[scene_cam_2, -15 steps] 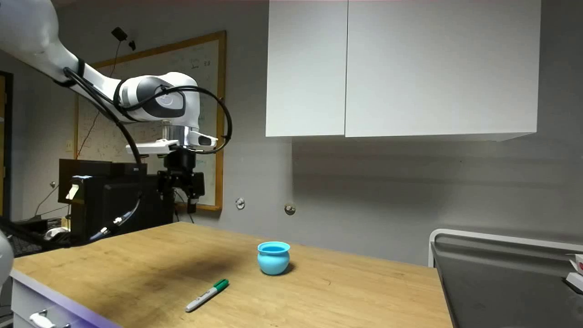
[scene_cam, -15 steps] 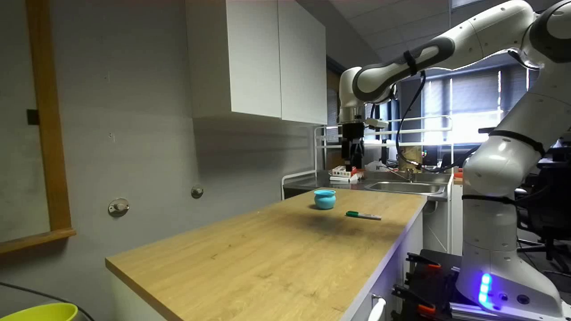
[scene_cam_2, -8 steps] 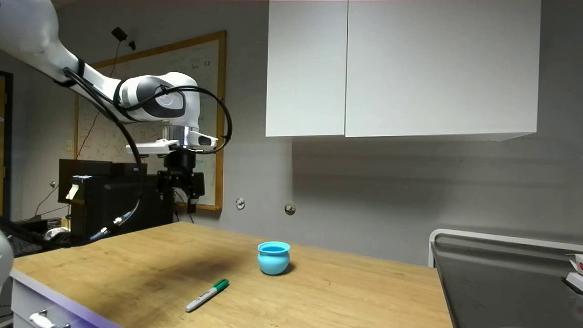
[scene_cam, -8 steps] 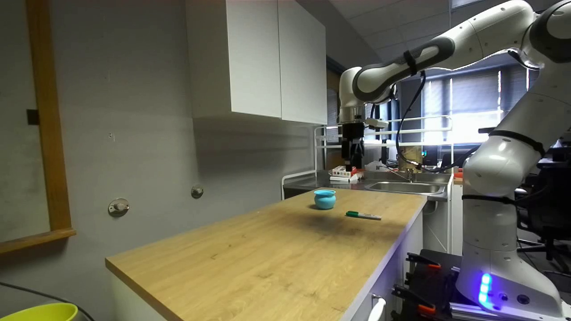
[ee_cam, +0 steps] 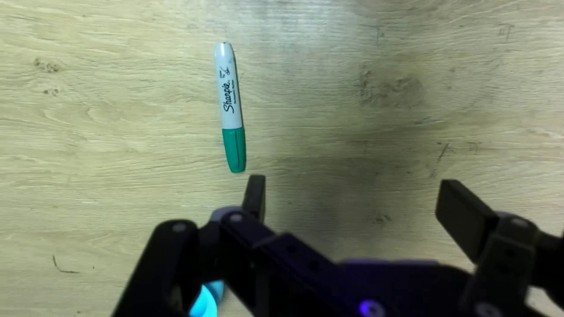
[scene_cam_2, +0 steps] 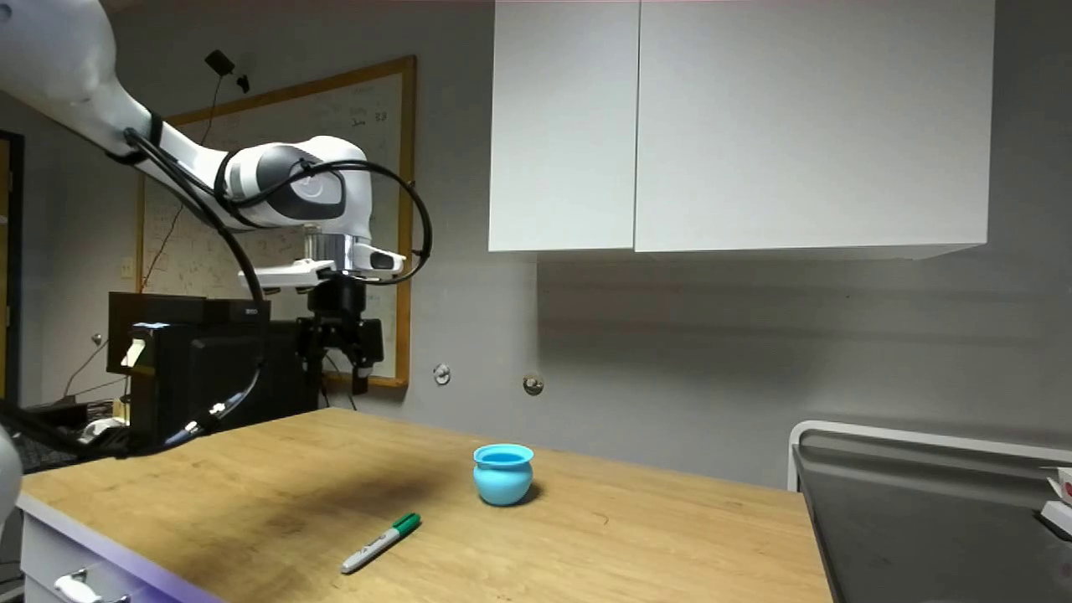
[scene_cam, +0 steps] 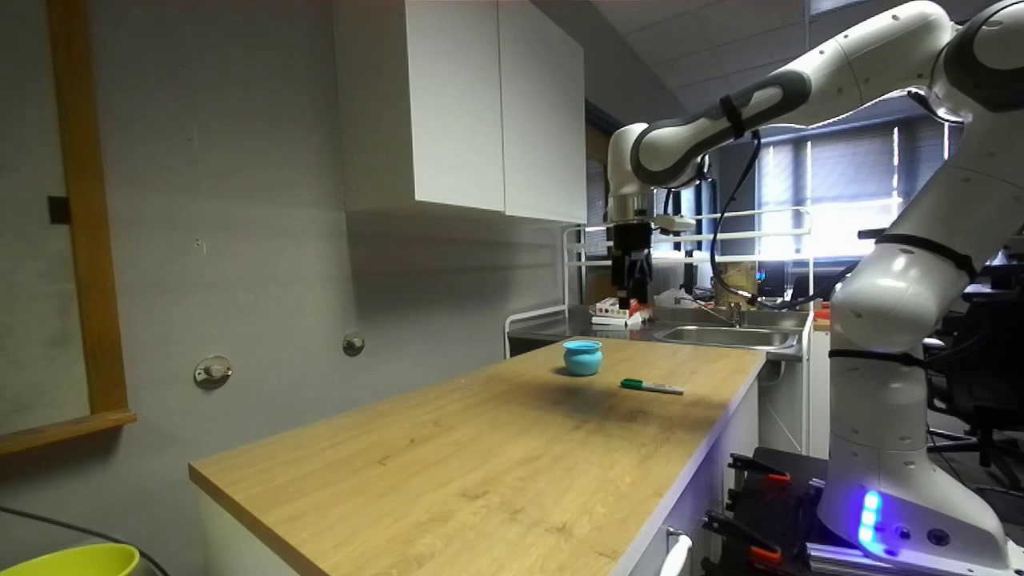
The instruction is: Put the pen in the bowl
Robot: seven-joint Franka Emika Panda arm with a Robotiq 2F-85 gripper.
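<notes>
wrist view: near, facing down | both exterior views: farther, across shared countertop

In the wrist view the black two-fingered gripper is dark and slightly blurred, while the white-and-green marker pen looks sharp; a pale sheen washes the wood-grained surface beyond the gripper, and soft shadow darkens it between the fingers. Behind the gripper, in an exterior view, the large blind-covered window glares white; the plain grey wall is dim.
</notes>
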